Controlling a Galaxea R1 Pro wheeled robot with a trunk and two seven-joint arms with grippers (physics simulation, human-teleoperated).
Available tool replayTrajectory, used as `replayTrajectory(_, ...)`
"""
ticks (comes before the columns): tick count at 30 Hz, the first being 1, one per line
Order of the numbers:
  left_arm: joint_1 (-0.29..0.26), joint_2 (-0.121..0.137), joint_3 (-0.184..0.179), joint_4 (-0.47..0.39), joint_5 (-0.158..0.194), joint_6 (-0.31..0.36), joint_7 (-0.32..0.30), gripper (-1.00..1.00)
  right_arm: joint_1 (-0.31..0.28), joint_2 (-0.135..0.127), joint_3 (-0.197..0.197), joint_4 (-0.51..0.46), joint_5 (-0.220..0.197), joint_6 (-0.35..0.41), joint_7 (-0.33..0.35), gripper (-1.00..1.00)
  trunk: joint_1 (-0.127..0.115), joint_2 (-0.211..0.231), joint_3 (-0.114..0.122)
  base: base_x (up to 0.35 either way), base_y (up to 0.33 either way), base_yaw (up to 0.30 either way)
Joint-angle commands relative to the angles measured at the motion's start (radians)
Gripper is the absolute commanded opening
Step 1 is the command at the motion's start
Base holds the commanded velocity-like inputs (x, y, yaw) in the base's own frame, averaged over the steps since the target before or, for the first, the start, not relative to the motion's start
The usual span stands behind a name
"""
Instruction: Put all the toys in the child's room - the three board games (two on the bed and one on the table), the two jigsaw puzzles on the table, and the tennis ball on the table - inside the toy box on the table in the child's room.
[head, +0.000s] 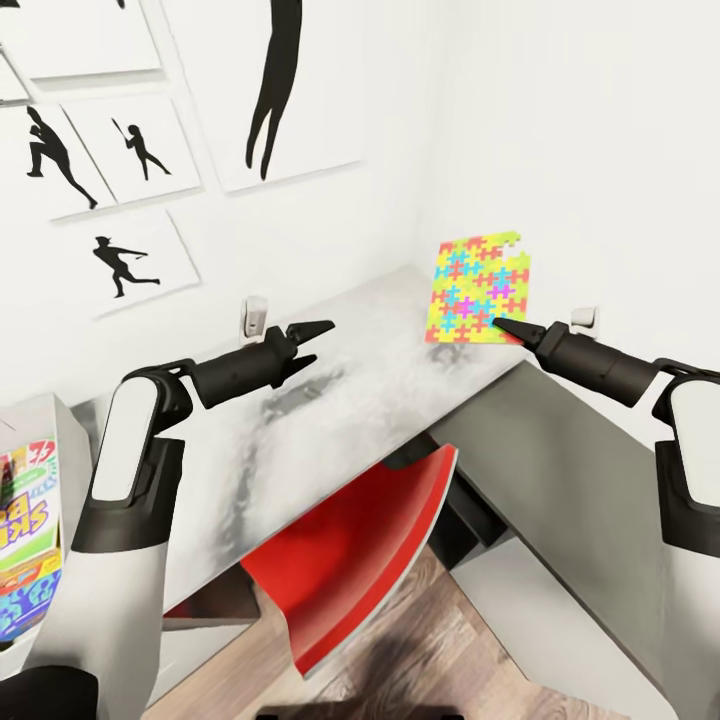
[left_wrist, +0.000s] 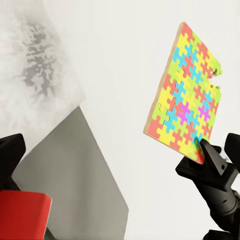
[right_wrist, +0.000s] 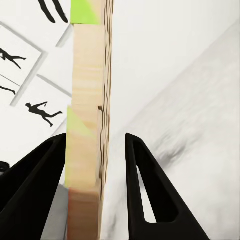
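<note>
A jigsaw puzzle (head: 478, 290) of bright interlocking pieces stands upright in the air over the far right of the table (head: 360, 400). My right gripper (head: 505, 327) is shut on its lower corner. In the left wrist view the jigsaw puzzle (left_wrist: 187, 100) hangs before the white wall, pinched by the right gripper (left_wrist: 207, 150). The right wrist view shows the puzzle's wooden edge (right_wrist: 87, 125) between the two fingers. My left gripper (head: 315, 342) is open and empty above the table's middle. At the far left the toy box (head: 45, 412) holds a Skip-Bo board game (head: 25, 530) and a blue one (head: 25, 605).
A red chair (head: 360, 550) is tucked under the table's front edge. A grey surface (head: 560, 500) runs along the right wall. White walls with black silhouette pictures (head: 130, 255) close in the corner behind the table. Wooden floor shows below.
</note>
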Motion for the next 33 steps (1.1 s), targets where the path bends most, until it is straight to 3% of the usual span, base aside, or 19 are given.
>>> replayTrajectory(1, 0.001, 0.000, 0.001, -0.001, 0.008, 0.002, 0.008, 1.00, 0.000, -0.001, -0.001, 0.000, 0.009, 0.004, 0.013, -1.00, 0.001, -0.002, 0.000, 0.000, 0.000, 0.000)
replayTrajectory(13, 0.002, 0.001, 0.005, -0.001, 0.011, 0.003, -0.006, 1.00, 0.033, -0.016, -0.008, 0.000, 0.003, 0.004, 0.015, -1.00, 0.001, -0.002, 0.020, 0.000, 0.000, -0.001)
replayTrajectory(16, -0.002, 0.007, 0.006, -0.001, 0.050, 0.002, -0.007, 1.00, 0.042, -0.019, -0.007, 0.000, 0.000, 0.004, 0.018, -1.00, 0.001, -0.002, 0.025, 0.000, 0.000, -0.041)
replayTrajectory(17, -0.004, 0.009, 0.006, -0.001, 0.085, 0.003, -0.005, 1.00, 0.044, -0.019, -0.007, -0.001, -0.001, 0.004, 0.019, -1.00, 0.001, -0.002, 0.026, 0.000, 0.000, -0.059)
replayTrajectory(18, -0.004, 0.009, 0.006, -0.001, 0.085, 0.003, -0.005, 1.00, 0.044, -0.019, -0.007, -0.001, -0.001, 0.004, 0.019, -1.00, 0.001, -0.002, 0.028, 0.000, 0.000, -0.059)
replayTrajectory(22, -0.009, 0.028, 0.009, -0.001, 0.171, 0.004, -0.005, 1.00, 0.042, -0.024, -0.009, -0.001, -0.003, 0.004, 0.022, -1.00, 0.001, -0.002, 0.035, 0.000, 0.000, -0.069)
replayTrajectory(33, -0.008, 0.039, 0.005, -0.001, 0.192, 0.004, 0.000, 1.00, 0.046, -0.019, -0.010, -0.001, -0.007, 0.004, 0.022, -1.00, 0.001, -0.002, 0.053, -0.019, 0.000, -0.076)
